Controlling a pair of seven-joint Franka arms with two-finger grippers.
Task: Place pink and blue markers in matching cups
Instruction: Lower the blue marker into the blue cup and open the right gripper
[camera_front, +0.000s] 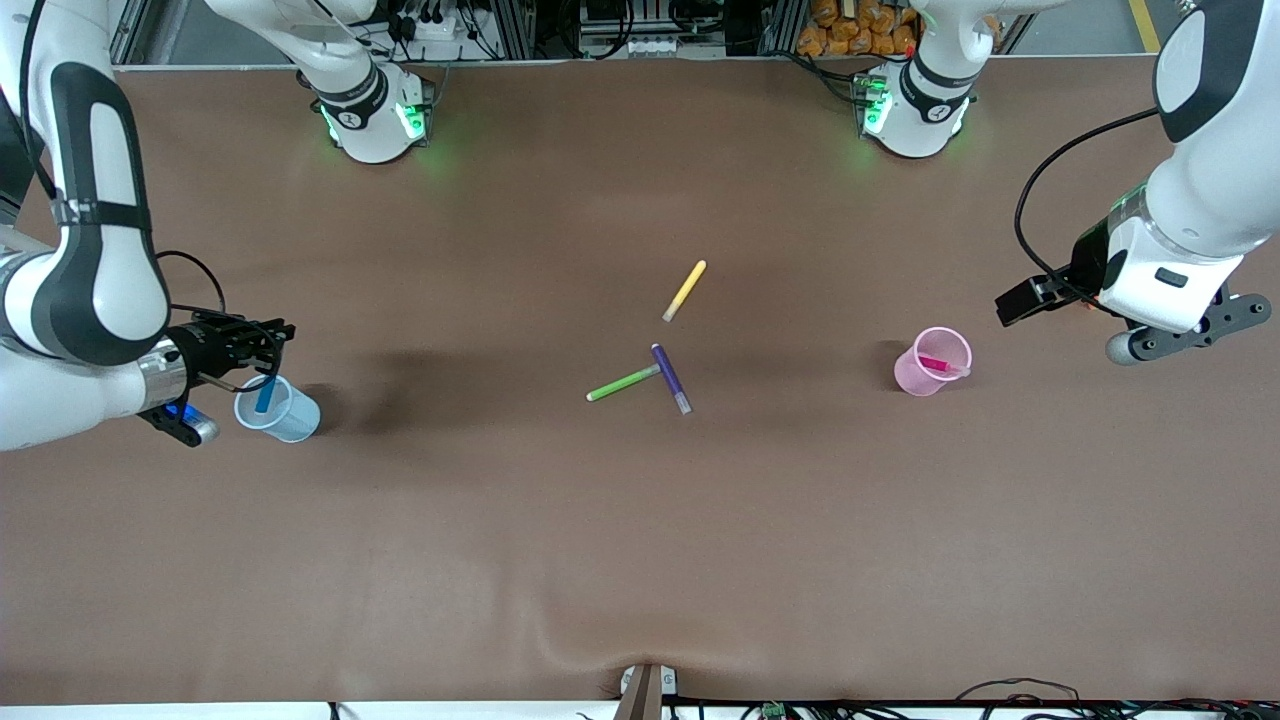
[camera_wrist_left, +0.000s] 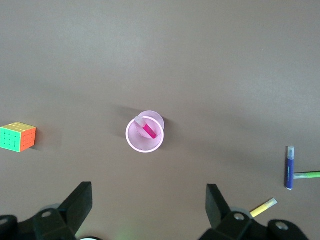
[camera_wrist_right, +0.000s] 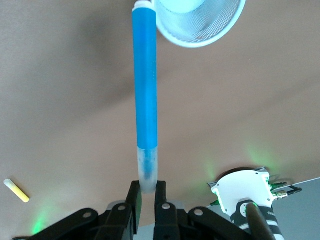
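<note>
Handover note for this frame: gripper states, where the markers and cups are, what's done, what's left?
Right gripper: shut on the blue marker, hanging over the blue cup at the right arm's end of the table.
Left gripper: open, empty, over the pink cup.
Done: pink marker sits in the pink cup.
Left: release the blue marker into the blue cup. Leave the yellow pen, green pen and purple pen mid-table.

A wide brown table (camera_front: 640, 520) filled the scene under even light. Along its upper edge ran metal framing (camera_front: 520, 25) with cables and a pile of orange items (camera_front: 850, 25).
</note>
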